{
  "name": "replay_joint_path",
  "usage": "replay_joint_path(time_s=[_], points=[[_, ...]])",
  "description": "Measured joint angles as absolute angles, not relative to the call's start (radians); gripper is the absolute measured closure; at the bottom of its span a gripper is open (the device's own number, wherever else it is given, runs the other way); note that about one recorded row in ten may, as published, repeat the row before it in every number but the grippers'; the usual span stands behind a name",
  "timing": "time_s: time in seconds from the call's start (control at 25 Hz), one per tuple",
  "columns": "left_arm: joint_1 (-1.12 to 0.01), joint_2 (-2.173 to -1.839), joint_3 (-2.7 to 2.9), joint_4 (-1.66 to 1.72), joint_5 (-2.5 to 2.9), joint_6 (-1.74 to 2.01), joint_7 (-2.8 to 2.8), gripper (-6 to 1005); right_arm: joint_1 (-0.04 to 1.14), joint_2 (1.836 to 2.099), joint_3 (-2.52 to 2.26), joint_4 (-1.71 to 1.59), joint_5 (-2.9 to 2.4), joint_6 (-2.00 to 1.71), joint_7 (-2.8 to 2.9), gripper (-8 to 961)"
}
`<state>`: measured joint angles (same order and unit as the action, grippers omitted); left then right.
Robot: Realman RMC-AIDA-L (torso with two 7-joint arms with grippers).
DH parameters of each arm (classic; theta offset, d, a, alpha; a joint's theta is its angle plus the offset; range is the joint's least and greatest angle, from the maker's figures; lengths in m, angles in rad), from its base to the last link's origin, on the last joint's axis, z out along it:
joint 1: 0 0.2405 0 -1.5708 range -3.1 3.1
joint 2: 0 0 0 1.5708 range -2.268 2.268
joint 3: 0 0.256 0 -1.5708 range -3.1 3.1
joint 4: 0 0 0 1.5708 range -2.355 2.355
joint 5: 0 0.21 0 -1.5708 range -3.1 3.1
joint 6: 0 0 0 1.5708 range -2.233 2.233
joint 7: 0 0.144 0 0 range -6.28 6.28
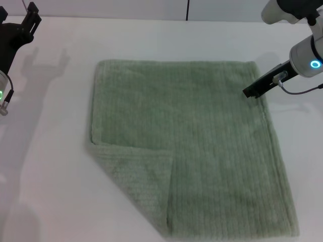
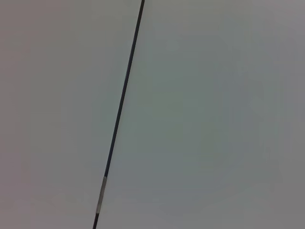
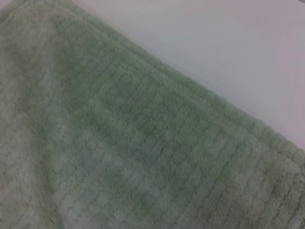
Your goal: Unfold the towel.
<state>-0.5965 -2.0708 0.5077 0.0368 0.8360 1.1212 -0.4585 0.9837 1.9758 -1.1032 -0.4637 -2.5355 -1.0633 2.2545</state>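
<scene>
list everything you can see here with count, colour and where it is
towel: one, sage green, spread on the table in front of the robot, with its near left corner folded over onto itself
table: one, white, under the towel
dark seam line: one, black, running across a plain pale surface in the left wrist view
left gripper: one, black, raised at the far left, away from the towel
right gripper: one, black, on an arm with a lit blue ring, at the towel's far right corner
</scene>
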Motion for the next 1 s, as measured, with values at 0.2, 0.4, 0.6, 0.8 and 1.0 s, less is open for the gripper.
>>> replay_joint_path(time_s=[0.2,0.4,0.6,0.8,1.0], points=[[-0.595,-2.071,0.508,0.035,0.836,1.126,-0.459,200,0.986,1.976,-1.103,-0.451,-2.535,-1.051,2.238,952],[-0.596,-2.071,0.508,0.035,0.836,1.126,-0.459,200,0.986,1.976,-1.103,-0.443,-2.536,-1.042,2.228,952],[-0.597,-2.071,0.508,0.035,0.836,1.126,-0.459,201,0.986,1.976,-1.103,-0.430,-2.536,-1.031,2.218,952],[-0.597,-2.071,0.506,0.036,0.836,1.127,-0.459,201,0.986,1.979,-1.103,-0.424,-2.536,-1.026,2.214,953],[-0.600,-2.071,0.508,0.034,0.836,1.128,-0.460,200,0.985,1.981,-1.103,-0.423,-2.536,-1.024,2.213,953]])
